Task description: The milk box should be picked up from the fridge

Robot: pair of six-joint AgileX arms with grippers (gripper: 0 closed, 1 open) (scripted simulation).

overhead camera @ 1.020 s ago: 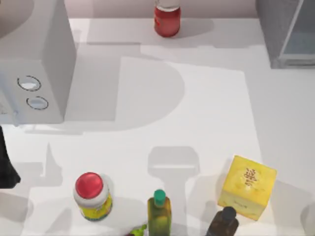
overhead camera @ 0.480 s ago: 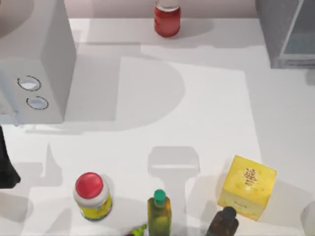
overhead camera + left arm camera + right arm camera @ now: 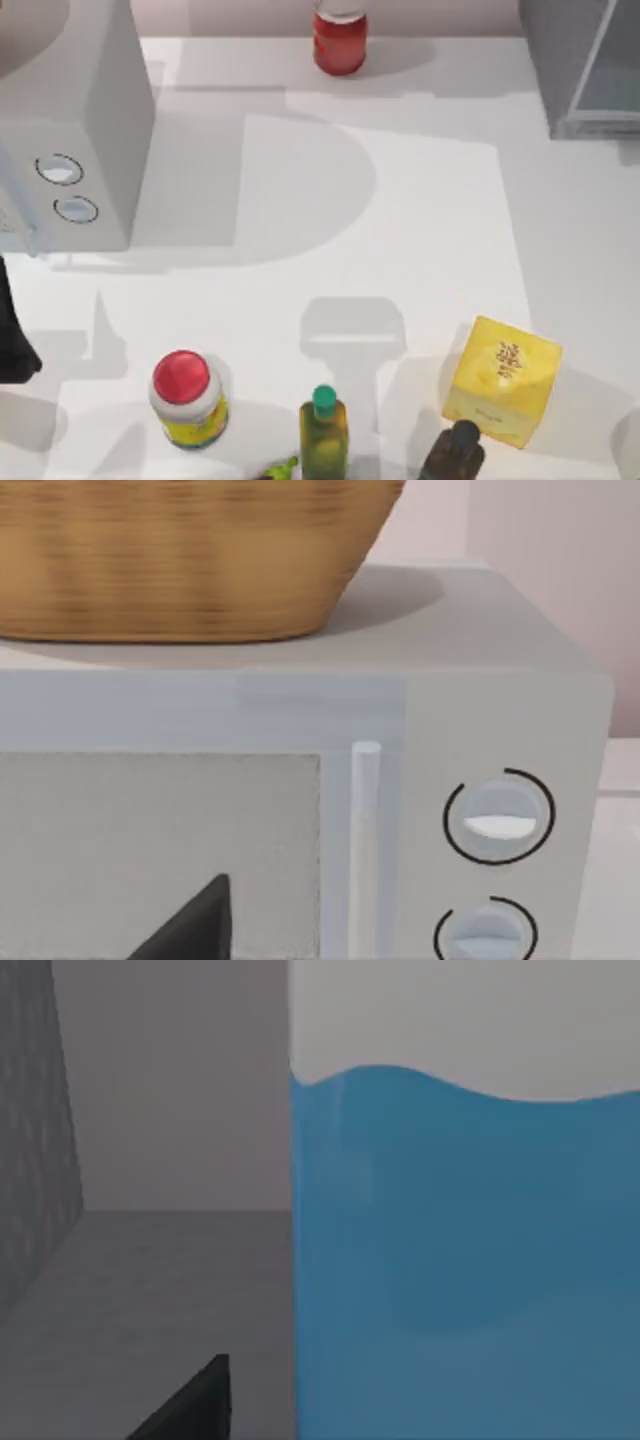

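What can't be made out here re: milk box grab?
- Right gripper: right wrist view has one dark finger tip at the frame edge; open or shut unknown.
- Milk box: its top and base are cut off by the frame; contact unclear.
- Fridge: cropped at the top view's corner, interior unseen there.
- Left gripper: same, beside the microwave.

The top view looks down at a slant on the table (image 3: 420, 200). The white box with two dials (image 3: 70, 150) is at its left edge and the fridge (image 3: 585, 65) at its far right corner. The left wrist camera faces the dial box (image 3: 500, 780) level and close. The right wrist camera looks into the fridge (image 3: 150, 1160), very near the milk box (image 3: 465, 1250).
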